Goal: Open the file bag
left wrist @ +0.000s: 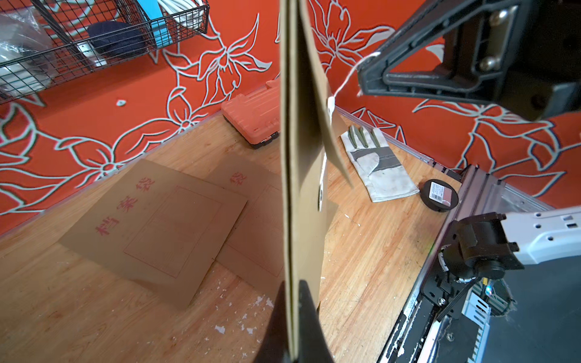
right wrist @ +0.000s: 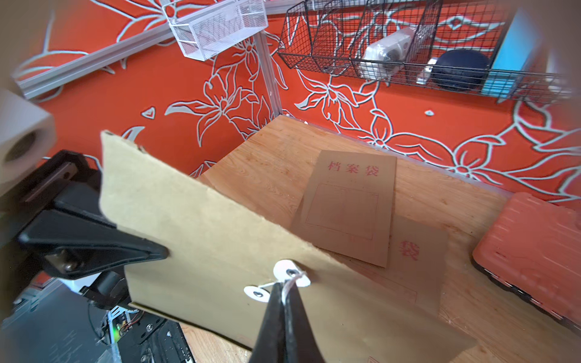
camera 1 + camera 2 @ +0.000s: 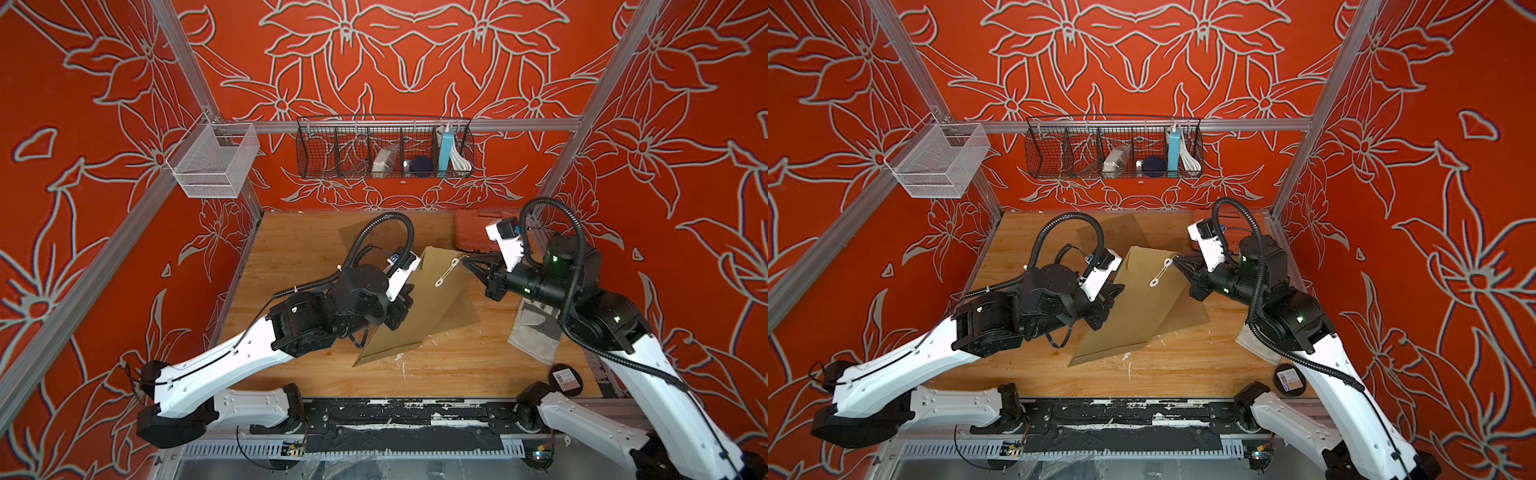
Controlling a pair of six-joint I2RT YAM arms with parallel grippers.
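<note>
Bag position: file bag (image 3: 432,307) is up on edge over the middle of the wooden table (image 3: 457,374), tilted, between the two arms. Its low corner sits near the boards; contact not clear.
Left gripper: left gripper (image 1: 291,301) is clamped tight on the bag's near edge. In the left wrist view the card runs edge-on between the two black fingers (image 1: 308,317).
Right gripper: right gripper (image 2: 285,294) is pinched narrow on the white string (image 2: 290,284), right at the bag's face, with nothing else between its tips.
String: runs from the pinch to the upper white disc (image 2: 290,272), with a short length across to the lower white disc (image 2: 256,293).
Flap: seen edge-on from the left wrist, the flap (image 1: 334,141) stands away from the bag's body at the far end. One disc is on the flap, the other on the body.
Spare bags: two lie flat at the back of the table, first spare bag (image 2: 349,207) overlapping second spare bag (image 2: 418,251), red print up.
Right side clutter: orange case (image 1: 254,122) at the back wall; work glove (image 3: 536,328) flat beside the right arm; black round puck (image 3: 565,379) with a label near the front edge.
Walls: black wire basket (image 3: 384,151) on the back rail, holding small items; white mesh basket (image 3: 212,160) on the left rail.
Table surface: white flecks scattered on the boards below the bag.
</note>
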